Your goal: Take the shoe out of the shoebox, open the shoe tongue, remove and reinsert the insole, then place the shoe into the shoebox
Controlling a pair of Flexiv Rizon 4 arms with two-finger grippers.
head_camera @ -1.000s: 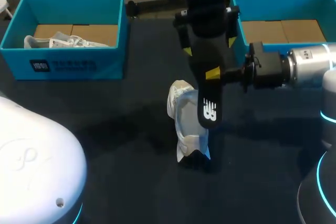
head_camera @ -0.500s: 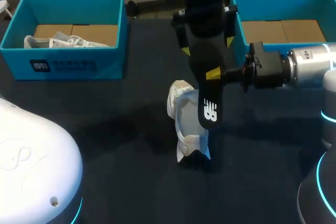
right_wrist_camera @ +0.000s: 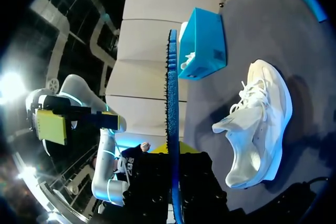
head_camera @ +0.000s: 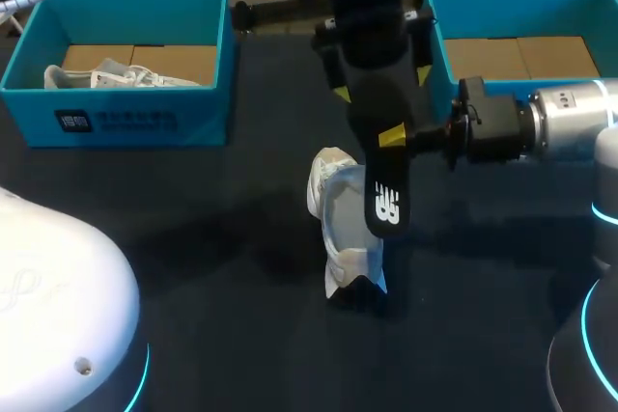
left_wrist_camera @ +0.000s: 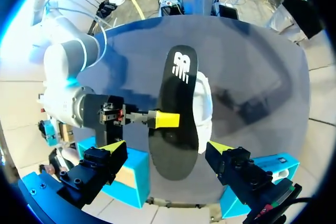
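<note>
Our table (head_camera: 193,238) has a matte, near-black top, with soft shadows pooled around the shoe (head_camera: 336,224). The shoe is white and sits at the middle of the table, outside both boxes. At 10 o'clock from it stands the left box (head_camera: 145,118), which is teal, with a second shoe (head_camera: 106,76) lying on its cardboard floor. At 2 o'clock stands the right box (head_camera: 521,9), also teal, with brown cardboard showing inside.

Our right arm comes in from 3 o'clock. The right gripper (head_camera: 394,134) is clamped on the insole (head_camera: 381,180), with one yellow tip pressed flat to its black face about mid-length. The insole hangs over the shoe's 3 o'clock side, logo end lowest, and we cannot tell whether it touches the shoe. In the right wrist view the insole shows edge-on, rising from between the fingers, with the shoe (right_wrist_camera: 257,124) beside it on the table.

Our left arm's wrist is at 12 o'clock of the shoe, above the insole. The left gripper (left_wrist_camera: 167,147) is spread wide. Its fingers stand either side of the insole's broad end, clear of it, and hold nothing.
</note>
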